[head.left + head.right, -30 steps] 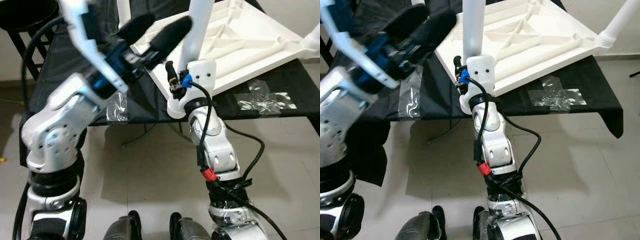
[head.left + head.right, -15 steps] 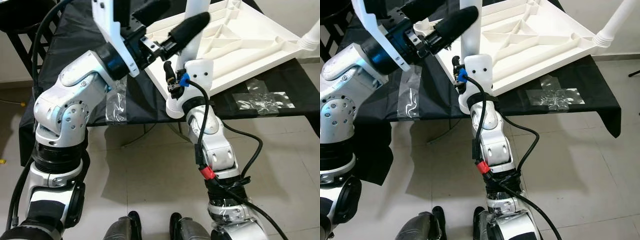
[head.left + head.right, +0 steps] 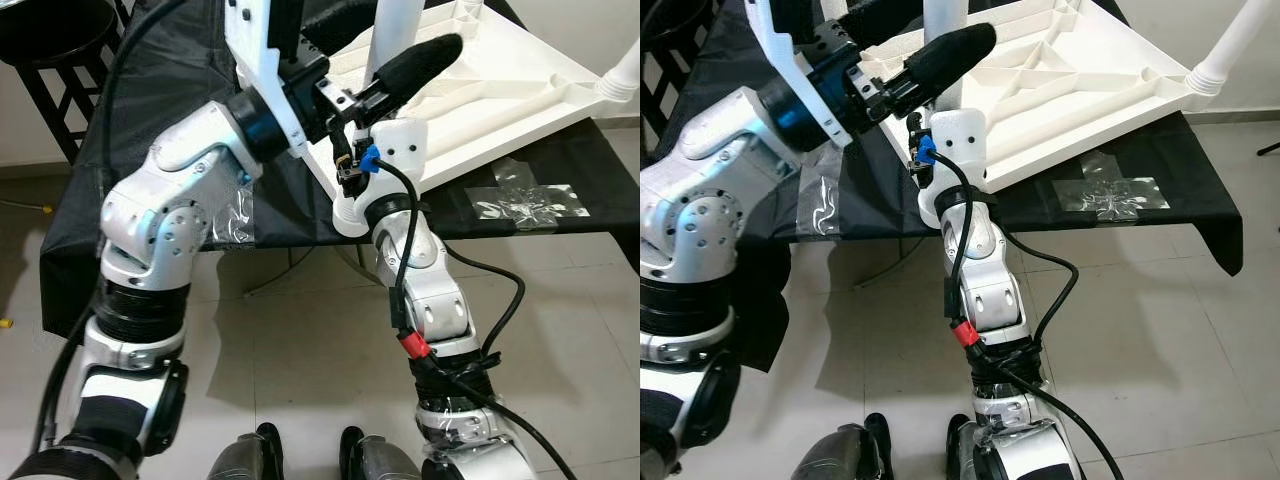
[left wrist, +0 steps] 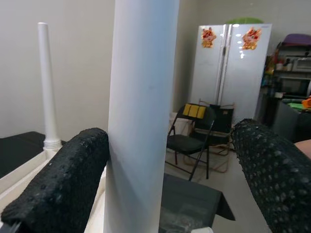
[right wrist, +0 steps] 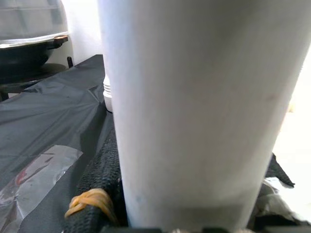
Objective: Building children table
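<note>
While the upturned white tabletop (image 3: 480, 90) lies on the black-draped bench (image 3: 1120, 200), both grippers meet at one upright white leg (image 3: 395, 40).
Eye views: the leg rises at the tabletop's near corner. Left wrist: left gripper (image 4: 170, 165) spread wide, one finger (image 4: 63, 179) touching the leg. Right wrist: right gripper (image 5: 184, 213) clamped on it.

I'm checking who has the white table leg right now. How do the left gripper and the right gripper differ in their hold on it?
The left gripper is open, one finger beside the white table leg and the other standing apart; the right gripper is shut on the leg. The left gripper meets it higher up, the right gripper lower, near the upturned tabletop. Both are at the same leg.
</note>
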Motion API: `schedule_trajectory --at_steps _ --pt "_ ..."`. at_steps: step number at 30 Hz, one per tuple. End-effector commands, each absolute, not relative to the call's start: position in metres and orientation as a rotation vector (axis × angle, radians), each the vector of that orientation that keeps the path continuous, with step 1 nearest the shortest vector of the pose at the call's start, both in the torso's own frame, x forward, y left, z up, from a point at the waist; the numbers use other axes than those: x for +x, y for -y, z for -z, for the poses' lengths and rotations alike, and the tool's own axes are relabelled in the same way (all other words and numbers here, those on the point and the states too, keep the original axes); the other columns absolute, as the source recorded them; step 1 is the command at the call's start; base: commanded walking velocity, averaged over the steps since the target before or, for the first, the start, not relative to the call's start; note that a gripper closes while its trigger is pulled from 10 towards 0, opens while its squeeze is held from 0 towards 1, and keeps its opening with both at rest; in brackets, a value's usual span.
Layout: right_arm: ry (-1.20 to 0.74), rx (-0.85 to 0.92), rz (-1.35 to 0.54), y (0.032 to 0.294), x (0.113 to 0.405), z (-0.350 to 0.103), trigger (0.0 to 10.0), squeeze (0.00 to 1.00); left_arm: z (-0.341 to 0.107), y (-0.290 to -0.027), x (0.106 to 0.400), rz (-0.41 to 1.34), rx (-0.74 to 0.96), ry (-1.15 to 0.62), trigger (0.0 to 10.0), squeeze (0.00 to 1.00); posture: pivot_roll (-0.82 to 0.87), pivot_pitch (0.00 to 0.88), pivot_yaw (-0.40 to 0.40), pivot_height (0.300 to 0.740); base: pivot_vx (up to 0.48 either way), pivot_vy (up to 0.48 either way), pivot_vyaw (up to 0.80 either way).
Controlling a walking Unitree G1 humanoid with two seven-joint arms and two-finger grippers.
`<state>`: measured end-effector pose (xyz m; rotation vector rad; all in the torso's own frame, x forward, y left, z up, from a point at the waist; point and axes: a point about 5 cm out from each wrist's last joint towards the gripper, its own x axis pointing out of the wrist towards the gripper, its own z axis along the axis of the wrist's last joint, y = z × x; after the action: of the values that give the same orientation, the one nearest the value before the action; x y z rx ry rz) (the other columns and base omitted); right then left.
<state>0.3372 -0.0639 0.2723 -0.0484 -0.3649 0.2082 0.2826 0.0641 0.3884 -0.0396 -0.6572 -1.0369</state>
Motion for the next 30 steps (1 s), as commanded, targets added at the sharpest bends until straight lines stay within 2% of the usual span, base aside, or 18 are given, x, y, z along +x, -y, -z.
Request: schedule_trajectory --at_steps 1,12,17,18,21,22,26,30 --pt "0.227 -0.044 -0.227 0.059 0.341 -0.245 10.0 0.00 -0.392 -0.055 0.277 1.061 -0.005 0.681 10.0 0.00 0.02 0.241 -0.028 0.740 0.000 0.000 0.00" --pt "0.228 -0.041 -0.235 0.058 0.340 -0.245 10.0 0.00 -0.395 -0.050 0.291 1.064 0.023 0.666 10.0 0.00 0.02 0.244 -0.028 0.740 0.000 0.000 0.00" --pt "0.230 -0.037 -0.233 0.058 0.340 -0.246 10.0 0.00 -0.407 -0.031 0.311 1.007 0.065 0.640 10.0 0.00 0.02 0.246 -0.023 0.740 0.000 0.000 0.00" --pt "0.231 -0.036 -0.233 0.058 0.340 -0.247 10.0 0.00 -0.409 -0.028 0.311 1.004 0.065 0.639 3.9 0.00 0.02 0.246 -0.022 0.740 0.000 0.000 0.00" --pt "0.231 -0.034 -0.233 0.057 0.340 -0.247 10.0 0.00 -0.411 -0.025 0.309 1.003 0.067 0.640 3.9 0.00 0.02 0.246 -0.022 0.740 0.000 0.000 0.00" --pt "0.231 -0.033 -0.233 0.057 0.340 -0.247 10.0 0.00 -0.412 -0.020 0.300 1.015 0.071 0.645 0.0 0.00 0.02 0.248 -0.022 0.740 0.000 0.000 0.00" --pt "0.231 -0.032 -0.231 0.058 0.340 -0.248 10.0 0.00 -0.415 -0.011 0.284 1.039 0.093 0.658 0.0 0.00 0.02 0.250 -0.022 0.740 0.000 0.000 0.00" --pt "0.231 -0.031 -0.229 0.059 0.340 -0.248 10.0 0.00 -0.417 -0.003 0.281 1.052 0.113 0.662 0.0 0.00 0.02 0.251 -0.020 0.740 0.000 0.000 0.00"
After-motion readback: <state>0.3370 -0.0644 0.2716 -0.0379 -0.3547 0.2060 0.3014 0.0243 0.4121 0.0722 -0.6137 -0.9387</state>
